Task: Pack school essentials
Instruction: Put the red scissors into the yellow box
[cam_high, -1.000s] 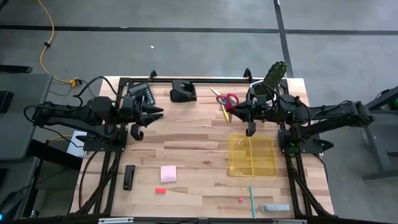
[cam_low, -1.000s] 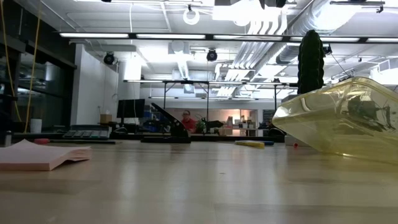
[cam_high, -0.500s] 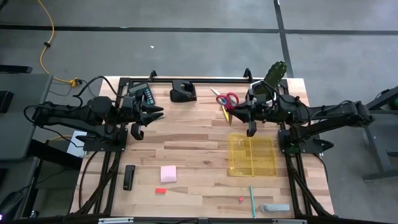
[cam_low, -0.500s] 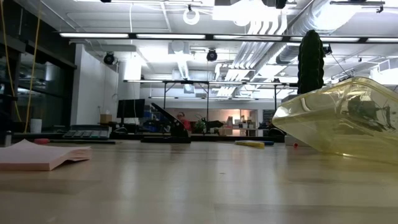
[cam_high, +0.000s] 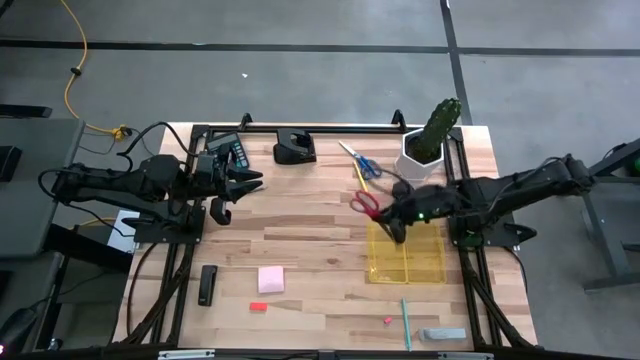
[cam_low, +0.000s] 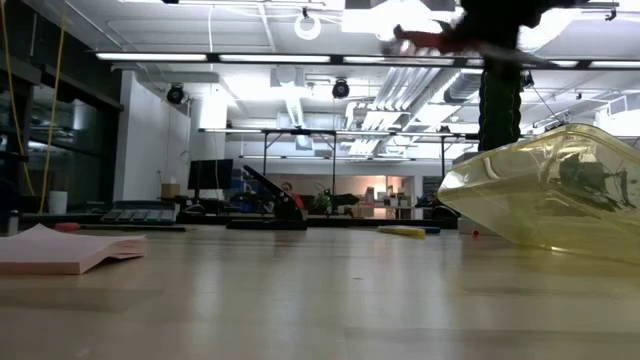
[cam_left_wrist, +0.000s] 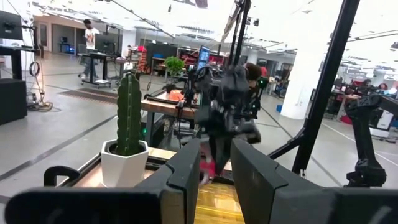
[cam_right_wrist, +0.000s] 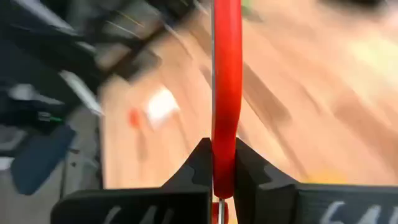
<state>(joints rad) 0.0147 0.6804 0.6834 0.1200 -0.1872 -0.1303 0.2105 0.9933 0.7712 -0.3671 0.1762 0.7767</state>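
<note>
High view: right fingers (cam_high: 388, 222) clamp one red-handled scissors (cam_high: 365, 202); left fingers (cam_high: 240, 184) slightly parted, empty.

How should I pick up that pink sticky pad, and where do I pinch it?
Probably best from straight above. Pinch the pink sticky pad across two opposite edges. It is a flat, low square lying on the table, with bare wood on every side, so fingers can drop down on both sides and squeeze its edges.
</note>
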